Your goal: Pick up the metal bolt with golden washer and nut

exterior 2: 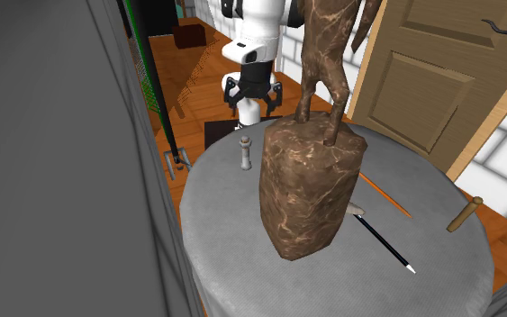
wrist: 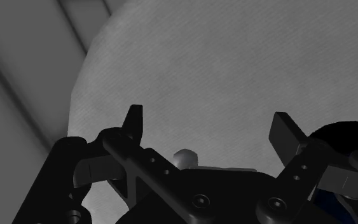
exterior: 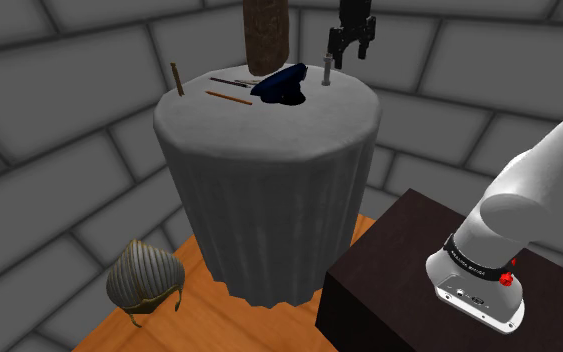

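Observation:
The bolt (exterior: 326,73) stands upright near the far edge of the round grey table (exterior: 269,130); it looks plain grey, with a wider collar near its head. My black gripper (exterior: 352,45) hangs open just above it and slightly toward the shoulder view's right, holding nothing. In the second exterior view the bolt (exterior 2: 247,153) stands at the table's rim, with the gripper (exterior 2: 253,95) above and beyond it. The wrist view has the fingers apart over bare tablecloth, and the bolt's head (wrist: 185,157) peeks out close below the hand.
A tall brown stone statue base (exterior 2: 310,185) stands mid-table. Beside the bolt lies a dark blue cap (exterior: 281,85). A black pen (exterior 2: 382,239), an orange pencil (exterior: 229,97) and a small wooden peg (exterior: 177,78) also rest on the table. A ribbed helmet (exterior: 144,277) lies on the floor.

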You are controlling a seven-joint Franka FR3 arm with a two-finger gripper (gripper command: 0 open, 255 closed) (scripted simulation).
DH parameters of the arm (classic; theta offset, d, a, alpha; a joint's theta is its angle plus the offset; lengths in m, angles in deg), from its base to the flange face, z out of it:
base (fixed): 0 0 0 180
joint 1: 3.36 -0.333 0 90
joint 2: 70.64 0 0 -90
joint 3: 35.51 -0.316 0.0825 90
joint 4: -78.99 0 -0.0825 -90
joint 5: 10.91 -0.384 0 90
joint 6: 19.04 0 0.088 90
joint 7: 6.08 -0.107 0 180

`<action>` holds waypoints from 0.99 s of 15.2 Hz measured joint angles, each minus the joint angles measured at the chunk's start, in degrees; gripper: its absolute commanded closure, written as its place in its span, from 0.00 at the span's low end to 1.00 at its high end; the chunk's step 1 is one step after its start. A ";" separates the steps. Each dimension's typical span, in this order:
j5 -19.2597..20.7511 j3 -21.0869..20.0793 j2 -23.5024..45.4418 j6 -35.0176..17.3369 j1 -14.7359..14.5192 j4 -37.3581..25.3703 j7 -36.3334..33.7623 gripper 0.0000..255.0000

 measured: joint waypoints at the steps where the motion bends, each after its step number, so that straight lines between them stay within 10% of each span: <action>1: 0.51 0.11 2.10 -0.15 0.17 -2.18 0.12 0.00; 7: 3.14 0.23 15.27 1.22 0.50 -17.75 -0.07 0.00; 15: 3.57 0.33 15.71 -3.51 0.59 -13.55 -0.82 0.00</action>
